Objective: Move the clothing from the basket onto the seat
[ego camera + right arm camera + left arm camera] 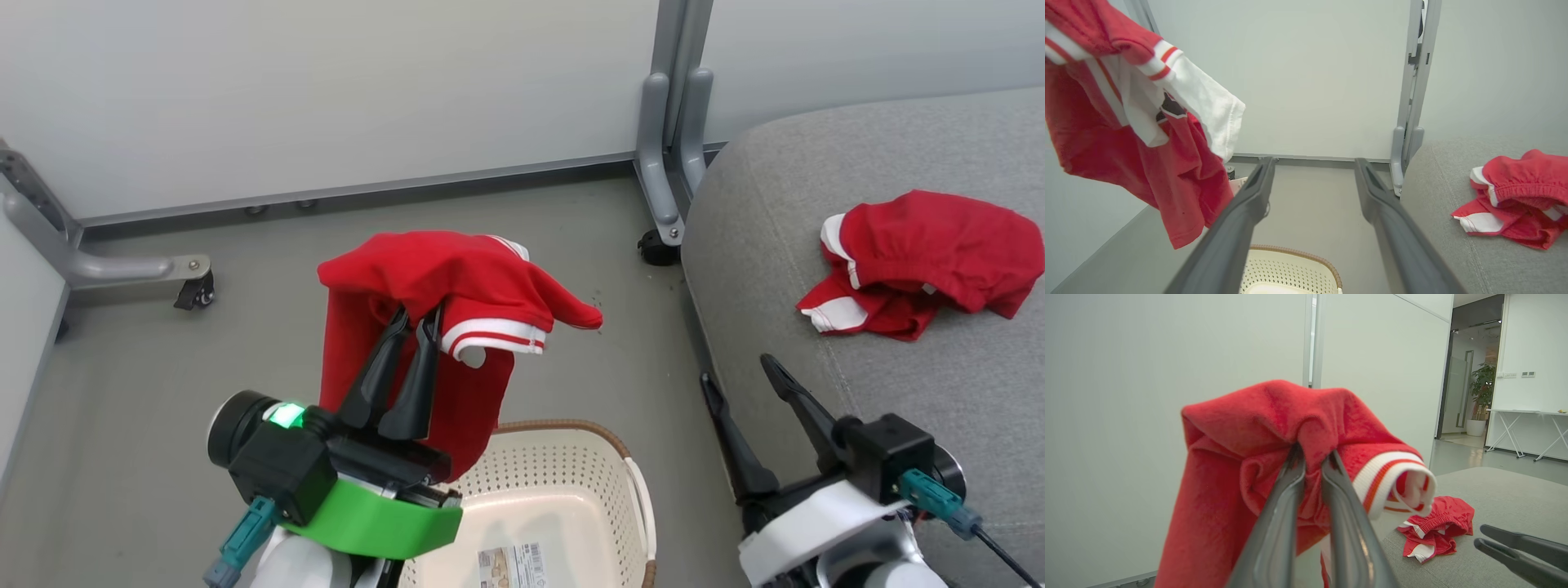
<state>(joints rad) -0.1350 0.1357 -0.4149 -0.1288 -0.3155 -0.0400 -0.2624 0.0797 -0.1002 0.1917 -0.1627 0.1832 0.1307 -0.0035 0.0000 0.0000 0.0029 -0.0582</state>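
Grey floor, white walls: shirt hangs over the basket, not yet at the seat.
Left pincer is nipped narrow on a small bunch of shirt. The tail hangs near the basket rim, so a swing could snag it or drop it on the floor. Right pincer gapes wide and empty by the seat's edge, and another garment lies on the seat.

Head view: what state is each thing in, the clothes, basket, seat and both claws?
lifted red garment, hanging in the air from the left gripper.
second red garment, crumpled on the seat.
basket, upright on the floor.
seat, bearing one garment.
left gripper, shut on the lifted red garment.
right gripper, open, holding nothing.
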